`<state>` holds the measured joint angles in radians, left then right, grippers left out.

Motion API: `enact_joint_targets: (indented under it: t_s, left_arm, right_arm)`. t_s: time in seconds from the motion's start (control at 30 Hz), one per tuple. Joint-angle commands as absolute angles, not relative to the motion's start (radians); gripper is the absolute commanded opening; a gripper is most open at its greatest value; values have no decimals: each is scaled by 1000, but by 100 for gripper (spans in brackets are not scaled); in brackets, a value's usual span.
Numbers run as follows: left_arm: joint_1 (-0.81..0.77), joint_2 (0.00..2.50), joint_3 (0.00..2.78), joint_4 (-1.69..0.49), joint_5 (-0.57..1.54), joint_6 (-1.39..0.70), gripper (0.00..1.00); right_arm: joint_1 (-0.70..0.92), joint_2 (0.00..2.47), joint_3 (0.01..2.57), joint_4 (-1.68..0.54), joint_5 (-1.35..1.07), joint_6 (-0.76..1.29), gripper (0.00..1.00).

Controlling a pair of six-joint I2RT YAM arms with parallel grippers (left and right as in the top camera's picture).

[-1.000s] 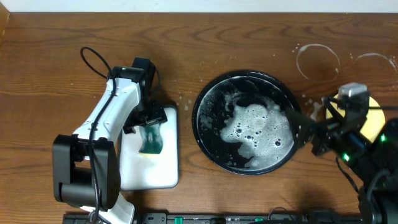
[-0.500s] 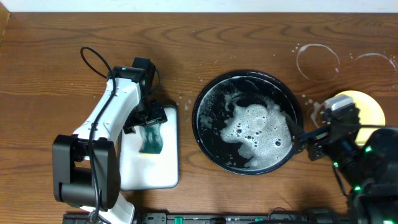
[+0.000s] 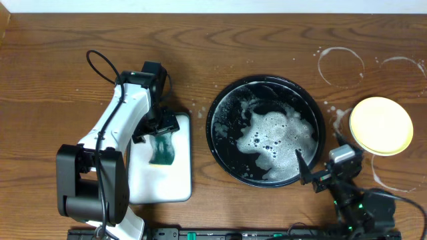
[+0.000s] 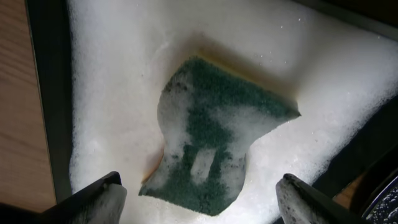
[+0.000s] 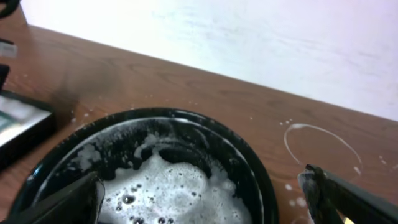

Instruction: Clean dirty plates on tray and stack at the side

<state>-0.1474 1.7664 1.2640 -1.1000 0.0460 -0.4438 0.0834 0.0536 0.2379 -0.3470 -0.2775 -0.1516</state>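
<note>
The left gripper (image 4: 200,196) hangs spread over the green sponge (image 4: 211,137), the right gripper (image 5: 202,193) stands spread and empty at the foamy tray (image 3: 209,127), and the yellow plate (image 3: 381,125) beside it seems clean.

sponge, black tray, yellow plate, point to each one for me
sponge (image 4: 211,155), left wrist view, middle of its green top face
black tray (image 3: 267,78), overhead view, far rim
yellow plate (image 3: 381,125), overhead view, centre of the plate
</note>
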Motion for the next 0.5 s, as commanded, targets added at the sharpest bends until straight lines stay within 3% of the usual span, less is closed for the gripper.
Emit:
enact_joint_targets:
  t_s: [0.0, 0.23, 0.47]
  left_arm:
    - [-146, 1766, 1264, -1105, 33, -439, 81]
    - [-146, 1766, 1264, -1105, 33, -439, 81]
    - [-146, 1766, 1264, -1105, 33, -439, 81]
  right_arm:
    - [93, 9, 164, -279, -270, -165, 99]
    - [93, 5, 4, -9, -270, -166, 99]
    - [93, 5, 6, -52, -266, -166, 99]
